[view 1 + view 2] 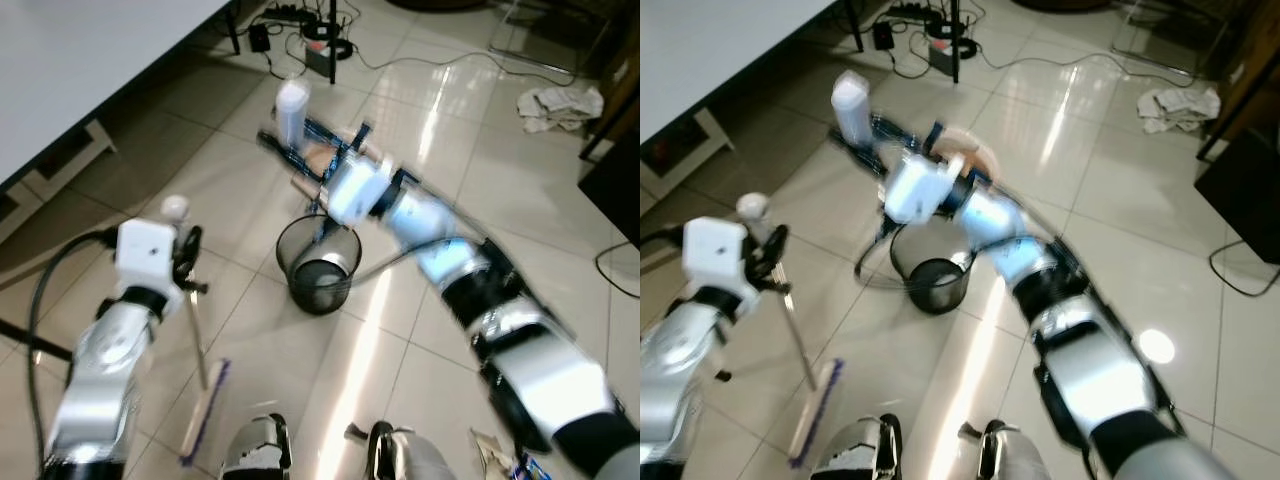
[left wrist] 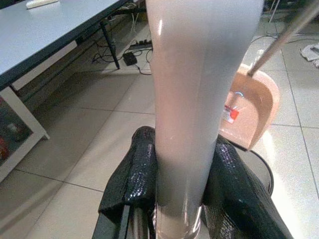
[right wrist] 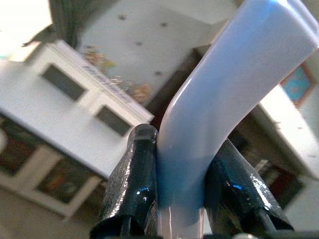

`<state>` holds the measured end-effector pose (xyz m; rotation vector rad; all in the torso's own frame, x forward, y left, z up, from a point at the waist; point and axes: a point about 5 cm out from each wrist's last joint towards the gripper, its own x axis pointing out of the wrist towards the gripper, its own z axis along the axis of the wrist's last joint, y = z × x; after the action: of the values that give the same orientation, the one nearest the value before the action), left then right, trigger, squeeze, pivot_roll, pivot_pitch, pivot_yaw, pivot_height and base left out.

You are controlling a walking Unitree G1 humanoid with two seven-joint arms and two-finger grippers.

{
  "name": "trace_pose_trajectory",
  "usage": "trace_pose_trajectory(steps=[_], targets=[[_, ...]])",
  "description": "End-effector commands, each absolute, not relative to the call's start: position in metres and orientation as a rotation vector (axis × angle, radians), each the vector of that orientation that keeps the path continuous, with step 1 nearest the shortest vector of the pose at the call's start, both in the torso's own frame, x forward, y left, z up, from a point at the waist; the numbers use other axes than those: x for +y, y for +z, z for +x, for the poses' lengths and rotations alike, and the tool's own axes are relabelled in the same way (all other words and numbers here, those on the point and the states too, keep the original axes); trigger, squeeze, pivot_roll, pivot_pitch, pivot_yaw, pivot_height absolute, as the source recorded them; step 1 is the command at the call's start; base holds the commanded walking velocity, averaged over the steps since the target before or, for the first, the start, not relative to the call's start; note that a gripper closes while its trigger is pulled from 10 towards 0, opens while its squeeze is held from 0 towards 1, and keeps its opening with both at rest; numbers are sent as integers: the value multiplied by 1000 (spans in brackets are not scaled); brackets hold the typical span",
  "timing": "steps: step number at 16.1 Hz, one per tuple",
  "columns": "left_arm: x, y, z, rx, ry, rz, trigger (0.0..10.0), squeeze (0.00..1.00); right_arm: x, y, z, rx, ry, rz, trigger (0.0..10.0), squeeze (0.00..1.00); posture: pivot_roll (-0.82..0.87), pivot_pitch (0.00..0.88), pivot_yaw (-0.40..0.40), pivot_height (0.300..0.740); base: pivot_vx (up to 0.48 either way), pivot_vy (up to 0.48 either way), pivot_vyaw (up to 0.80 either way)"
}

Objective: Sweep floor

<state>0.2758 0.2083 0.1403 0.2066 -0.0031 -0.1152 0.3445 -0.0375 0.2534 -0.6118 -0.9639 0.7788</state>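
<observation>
My left gripper (image 1: pixel 186 255) is shut on the broom's pale handle (image 2: pixel 189 99), just below its rounded top. The handle slants down to the broom head (image 1: pixel 205 415), which rests on the tiles near my feet. My right arm reaches forward, blurred, and its gripper (image 1: pixel 298 140) is shut on the dustpan's white-blue handle (image 3: pixel 209 99). The peach dustpan (image 2: pixel 251 112) hangs tilted over a black mesh bin (image 1: pixel 318 265) standing on the floor ahead of me. Black fingers (image 3: pixel 134 179) press both sides of that handle.
A white table (image 1: pixel 90 60) runs along the left. Cables and a power strip (image 1: pixel 300 20) lie at the back. A crumpled cloth (image 1: pixel 560 105) sits far right beside dark furniture (image 1: pixel 615 190). Glossy tiles stretch between bin and cloth.
</observation>
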Motion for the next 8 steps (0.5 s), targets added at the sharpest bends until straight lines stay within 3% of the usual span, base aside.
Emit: trace_pose_trajectory(steps=[1,4,6,7,8], targets=[[207,143,279,-28,-117,218,10000,0,-47,302,344,-1113,667,-619,10000,0,58,123,24,740,0,0,0],[192,142,292,-37,-152,191,10000,0,-121,347,358,-1035,243,-480,10000,0,11,83,33,740,0,0,0],[187,140,293,-36,-170,182,10000,0,-150,342,357,-972,132,-482,10000,0,1,74,45,740,0,0,0],[184,139,296,-36,-189,178,10000,0,-186,330,348,-904,13,-480,10000,0,-17,59,63,740,0,0,0],[183,139,298,-37,-198,177,10000,0,-201,321,343,-845,-53,-490,10000,0,-19,54,68,740,0,0,0]])
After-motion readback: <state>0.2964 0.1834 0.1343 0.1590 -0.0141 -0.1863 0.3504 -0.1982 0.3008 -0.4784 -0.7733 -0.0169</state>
